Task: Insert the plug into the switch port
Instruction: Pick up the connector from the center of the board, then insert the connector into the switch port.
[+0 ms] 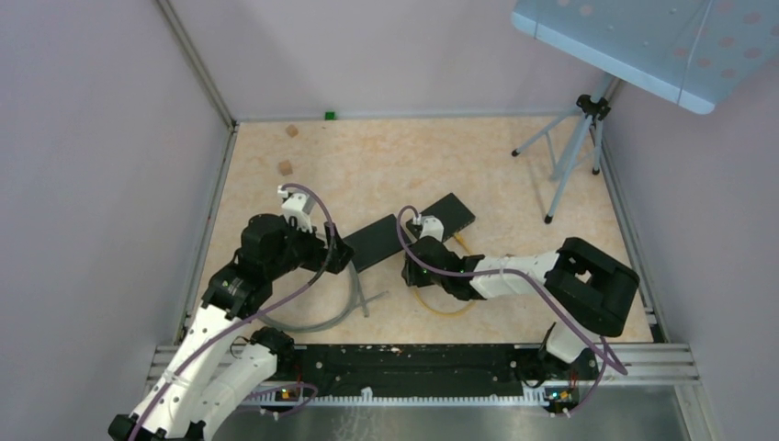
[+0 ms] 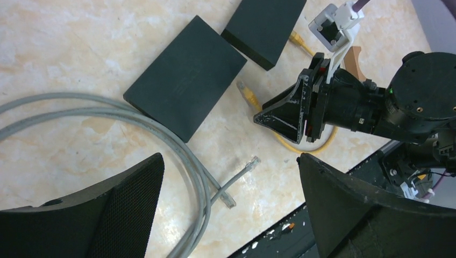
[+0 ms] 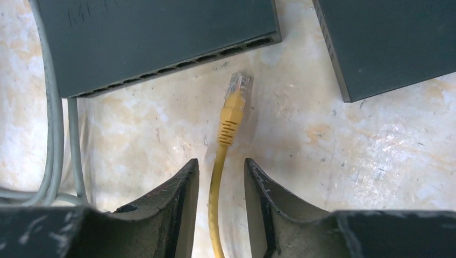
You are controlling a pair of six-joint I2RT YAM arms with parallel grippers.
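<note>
Raised lettering [image 3: 88, 16] is showing on the top face of the switch [image 3: 161, 43] in the right wrist view, running close along the picture's upper edge. It is starting with what looks like an "M", but the frame is cutting off the tops of the letters, so no whole word is coming through. In the left wrist view a faint mark is sitting mid-face on the same switch, too small to read.
</note>
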